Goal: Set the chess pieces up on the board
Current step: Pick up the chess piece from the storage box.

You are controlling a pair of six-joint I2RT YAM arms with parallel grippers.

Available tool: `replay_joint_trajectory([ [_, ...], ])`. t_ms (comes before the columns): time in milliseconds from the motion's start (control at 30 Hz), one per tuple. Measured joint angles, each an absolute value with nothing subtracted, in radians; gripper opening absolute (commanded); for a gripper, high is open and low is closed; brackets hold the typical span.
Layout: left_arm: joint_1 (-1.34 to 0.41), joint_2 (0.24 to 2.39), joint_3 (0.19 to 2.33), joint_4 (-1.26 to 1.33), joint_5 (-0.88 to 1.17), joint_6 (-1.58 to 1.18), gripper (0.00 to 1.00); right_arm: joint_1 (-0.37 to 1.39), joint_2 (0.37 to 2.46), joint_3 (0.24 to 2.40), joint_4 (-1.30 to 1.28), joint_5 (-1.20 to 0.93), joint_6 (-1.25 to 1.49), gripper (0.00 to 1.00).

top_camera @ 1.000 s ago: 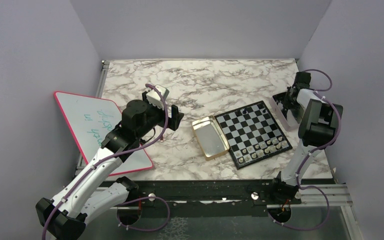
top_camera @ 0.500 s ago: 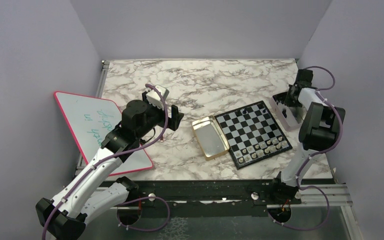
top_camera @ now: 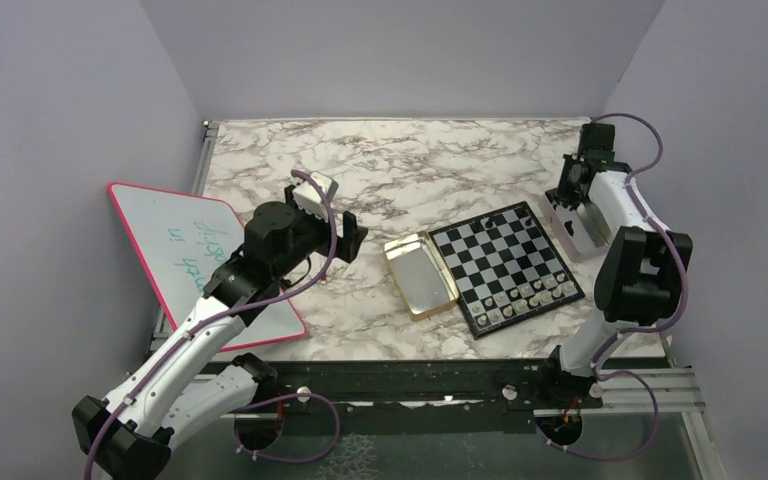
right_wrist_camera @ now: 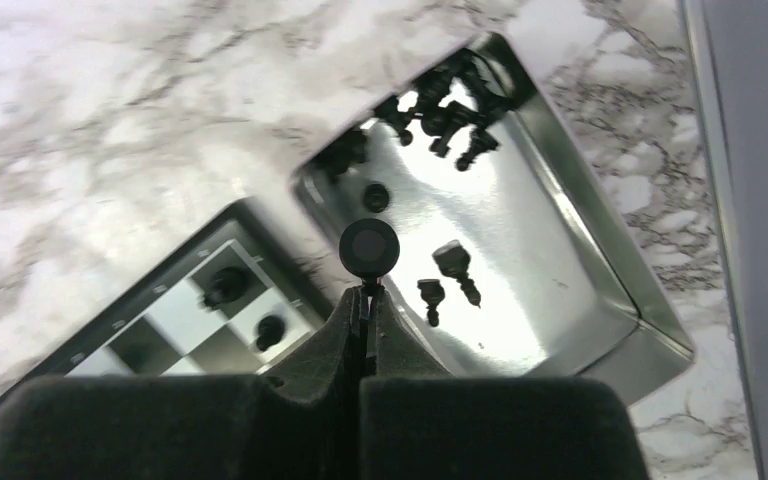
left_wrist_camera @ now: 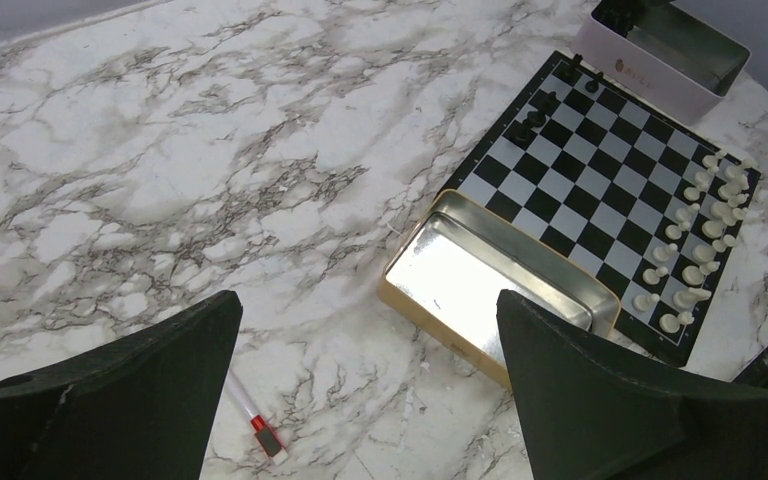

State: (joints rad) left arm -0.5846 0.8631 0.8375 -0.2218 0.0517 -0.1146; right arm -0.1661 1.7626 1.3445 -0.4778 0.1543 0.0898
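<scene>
The right gripper (right_wrist_camera: 363,290) has its fingers pressed together on 1 black chess piece (right_wrist_camera: 368,248), held above the open metal box (right_wrist_camera: 650,330) where more black pieces (right_wrist_camera: 450,115) lie, just beside the board (top_camera: 505,265). The left gripper (left_wrist_camera: 365,335) hangs with fingers spread wide over the marble table (left_wrist_camera: 160,150), near the gold tin (left_wrist_camera: 400,290). Pale pieces (left_wrist_camera: 705,245) stand along the board's near edge.
</scene>
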Motion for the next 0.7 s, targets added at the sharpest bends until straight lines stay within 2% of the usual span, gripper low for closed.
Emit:
replay_joint_trajectory([
  [267,-0.585,0.867,0.799,-0.141,0.130,-0.085,0.92,-0.084,1.620,1.351,-0.501,-0.068,0.121,0.01],
  [567,-0.585,0.989,0.820,-0.039,0.342,-0.012,0.89,0.047,1.449,1.214,-0.392,-0.491,0.162,0.01],
  [700,-0.585,1.061,0.898,-0.044,0.353,-0.112,0.78,0.083,1.396,1.124,-0.307,-0.685,0.195,0.01],
])
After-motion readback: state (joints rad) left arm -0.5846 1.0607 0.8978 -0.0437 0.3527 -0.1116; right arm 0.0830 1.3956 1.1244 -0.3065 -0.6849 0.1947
